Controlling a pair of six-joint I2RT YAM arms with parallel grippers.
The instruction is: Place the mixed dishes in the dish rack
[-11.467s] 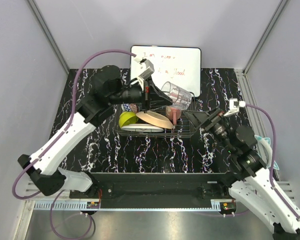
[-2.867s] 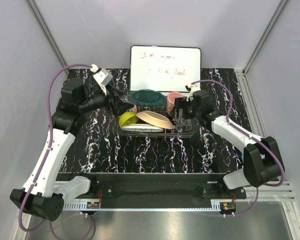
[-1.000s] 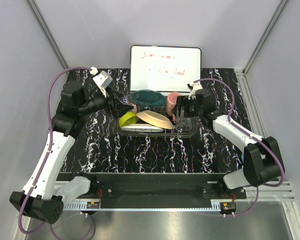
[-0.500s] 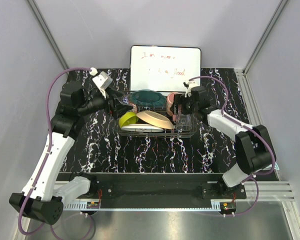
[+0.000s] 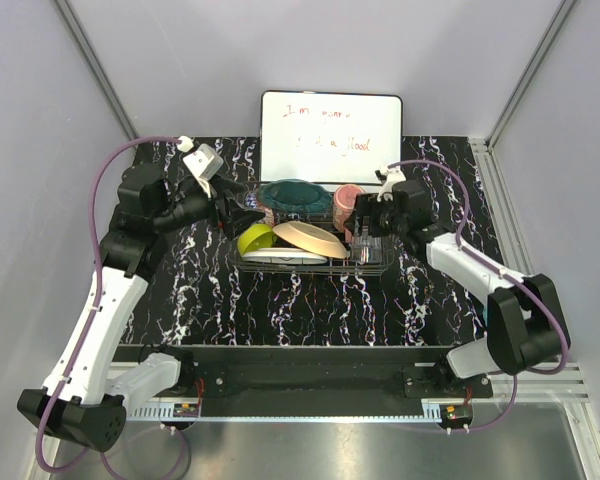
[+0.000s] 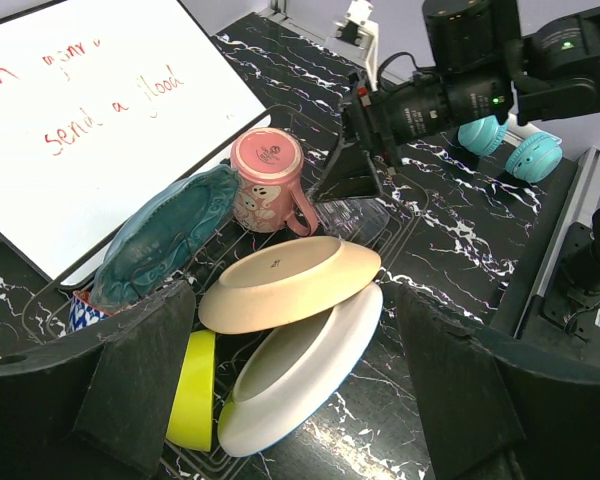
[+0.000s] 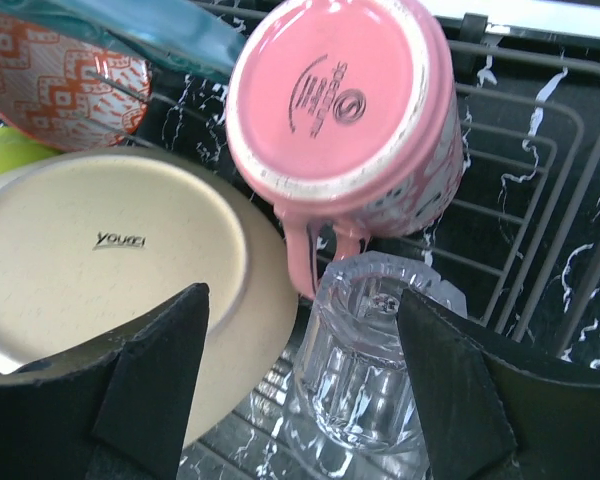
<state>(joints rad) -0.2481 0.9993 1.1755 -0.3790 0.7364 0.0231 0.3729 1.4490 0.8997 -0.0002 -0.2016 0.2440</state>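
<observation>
The dish rack (image 5: 382, 268) holds the mixed dishes: teal plate (image 5: 295, 195), pink mug (image 5: 350, 196), peach plate (image 5: 308, 238), white plate (image 5: 278, 257), lime-green bowl (image 5: 254, 239), red patterned bowl (image 7: 60, 65). A clear glass (image 7: 375, 370) stands upside down by the mug handle. My right gripper (image 7: 305, 390) is open and straddles the glass, right finger close to it, left finger apart over the peach plate (image 7: 110, 270). My left gripper (image 6: 300, 400) is open above the rack's left end, holding nothing.
A white whiteboard (image 5: 330, 122) with red writing leans behind the rack. Teal headphones (image 6: 510, 145) lie on the black marbled table past the right arm. Grey walls and metal rails enclose the table.
The right wrist moved in over the rack's right end and came down around the glass. The left arm has moved left and down.
</observation>
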